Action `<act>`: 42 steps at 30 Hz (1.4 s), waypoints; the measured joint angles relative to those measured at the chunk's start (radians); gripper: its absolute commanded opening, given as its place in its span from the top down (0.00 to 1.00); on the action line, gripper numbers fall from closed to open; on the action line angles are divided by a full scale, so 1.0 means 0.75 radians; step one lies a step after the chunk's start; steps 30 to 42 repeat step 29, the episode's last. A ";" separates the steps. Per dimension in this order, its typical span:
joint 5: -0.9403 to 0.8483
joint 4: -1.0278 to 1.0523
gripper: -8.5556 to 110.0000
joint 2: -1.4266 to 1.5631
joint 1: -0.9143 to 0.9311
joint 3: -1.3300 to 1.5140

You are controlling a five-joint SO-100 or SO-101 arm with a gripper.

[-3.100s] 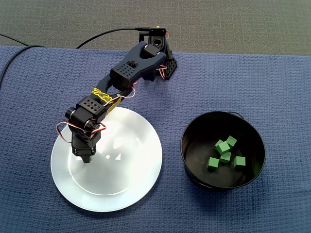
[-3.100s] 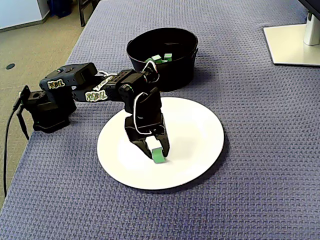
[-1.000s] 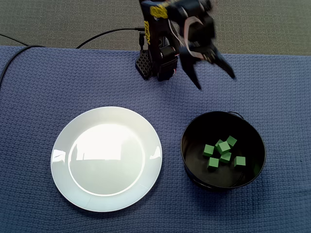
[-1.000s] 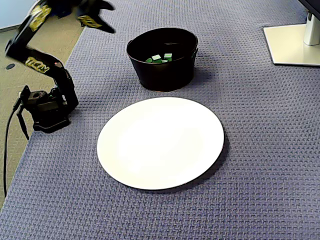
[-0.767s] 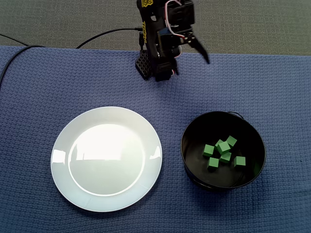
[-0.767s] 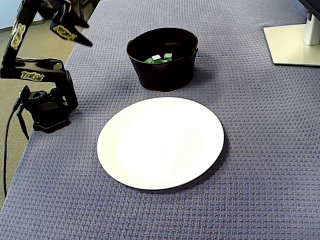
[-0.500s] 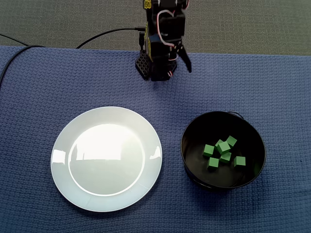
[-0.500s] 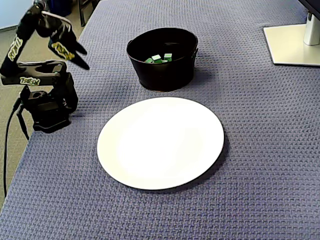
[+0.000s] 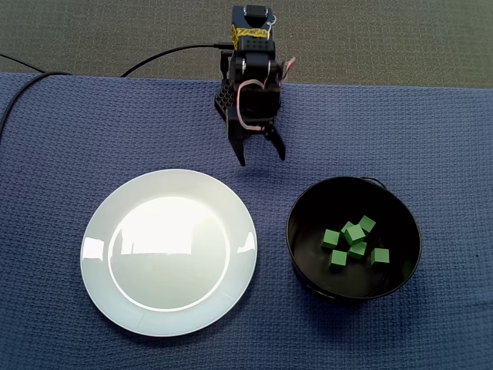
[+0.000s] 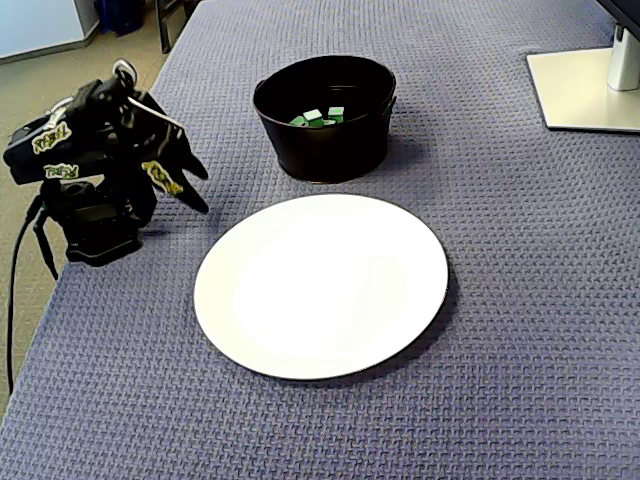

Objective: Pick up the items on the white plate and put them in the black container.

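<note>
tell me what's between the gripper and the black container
Only bare blue cloth lies between the open gripper and the black container. The fixed view from above shows this plainly.

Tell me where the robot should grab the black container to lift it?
Pinch the black container by its rim, on the side nearest the arm, coming down from above. The wall is thin and upright, while the whole tub looks too wide for the open end effector.

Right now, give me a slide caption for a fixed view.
Open pincer hangs clear of the bare white plate; green cubes lie in the black container.
</note>
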 measured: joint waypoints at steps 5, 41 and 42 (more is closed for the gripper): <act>0.059 0.041 0.74 0.008 -0.006 0.045; 0.317 0.086 0.73 0.014 -0.014 0.029; 0.317 0.086 0.73 0.014 -0.014 0.029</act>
